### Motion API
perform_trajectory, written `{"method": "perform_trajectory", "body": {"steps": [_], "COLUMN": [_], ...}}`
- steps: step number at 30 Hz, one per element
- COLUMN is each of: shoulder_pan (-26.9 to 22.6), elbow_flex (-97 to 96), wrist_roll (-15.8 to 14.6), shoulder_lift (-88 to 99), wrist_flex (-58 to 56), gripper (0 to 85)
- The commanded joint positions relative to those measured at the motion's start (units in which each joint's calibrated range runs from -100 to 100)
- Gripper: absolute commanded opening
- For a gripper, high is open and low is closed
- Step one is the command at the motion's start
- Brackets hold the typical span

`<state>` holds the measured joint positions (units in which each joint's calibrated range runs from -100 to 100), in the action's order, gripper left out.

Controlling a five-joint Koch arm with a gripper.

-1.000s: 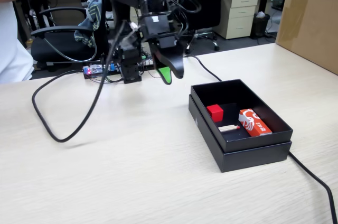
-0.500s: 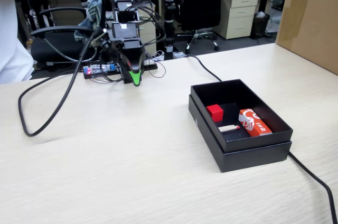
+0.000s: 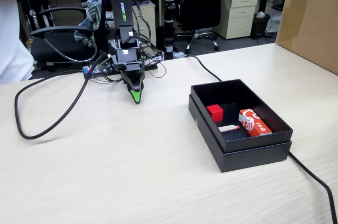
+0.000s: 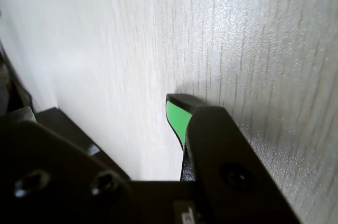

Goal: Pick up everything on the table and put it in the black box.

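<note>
Fixed view, left to right: black green-tipped gripper [image 3: 137, 97] parked tip-down on the bare light wood table [image 3: 105, 171], jaws closed and empty, since red cube [image 3: 215, 112] and red-white packet [image 3: 254, 122] already sit in the black cardboard box [image 3: 253, 152] at right.

Table [image 3: 132, 171]: pale wood-grain laminate, fills the lower two thirds of the fixed view; in the wrist view its grain [image 4: 253, 39] runs top to bottom, bare.

Black box [image 3: 240, 152]: right of centre in the fixed view, open-topped, resting flat on the table, apparently nested in its own lid.

Arm base [image 3: 127, 60]: upper centre-left, at the far table edge, amid a tangle of thin wires.

Thick black cable [image 3: 50, 126]: loops across the left of the frame. A second cable [image 3: 203, 68] runs from the far edge toward the box; another [image 3: 317, 179] leaves the box toward the lower right corner.

Cardboard box [image 3: 311, 20]: upper right, standing on the table.
</note>
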<state>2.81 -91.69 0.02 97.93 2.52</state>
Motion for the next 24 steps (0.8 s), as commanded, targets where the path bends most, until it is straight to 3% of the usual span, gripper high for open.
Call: {"method": "perform_trajectory", "body": {"steps": [1, 24], "shoulder_pan": [-0.1, -1.6], "elbow_flex": [-0.4, -6.2], "wrist_roll": [0.9, 1.3], "shoulder_lift": [0.9, 0.1], "wrist_flex": [5.2, 2.8], "gripper": [48.8, 48.4]}}
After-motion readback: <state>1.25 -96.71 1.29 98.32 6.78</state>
